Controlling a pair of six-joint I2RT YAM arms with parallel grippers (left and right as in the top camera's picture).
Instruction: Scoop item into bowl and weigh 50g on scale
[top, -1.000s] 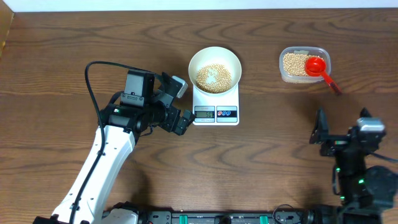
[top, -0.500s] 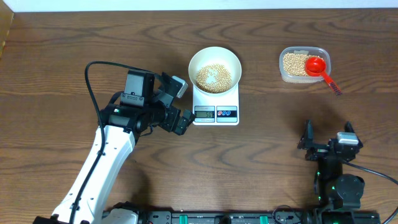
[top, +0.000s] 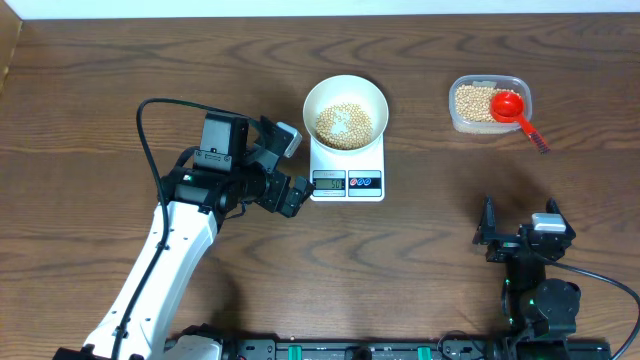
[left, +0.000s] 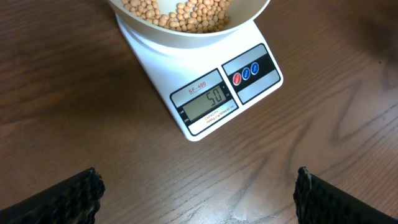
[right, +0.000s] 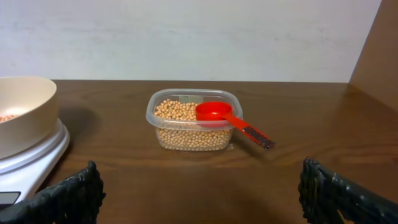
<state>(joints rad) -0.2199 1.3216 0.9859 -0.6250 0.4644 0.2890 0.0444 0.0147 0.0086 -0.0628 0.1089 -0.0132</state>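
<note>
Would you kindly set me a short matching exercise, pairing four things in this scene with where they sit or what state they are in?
Things:
1. bowl
2. scoop
3. scale
4. left gripper

States:
A. open, empty, hovering near the display
B. shows 50
C. holds beans, sits on the weighing platform
D. red, head resting in the clear tub

Pairs: 1-C, 2-D, 3-B, 4-A
</note>
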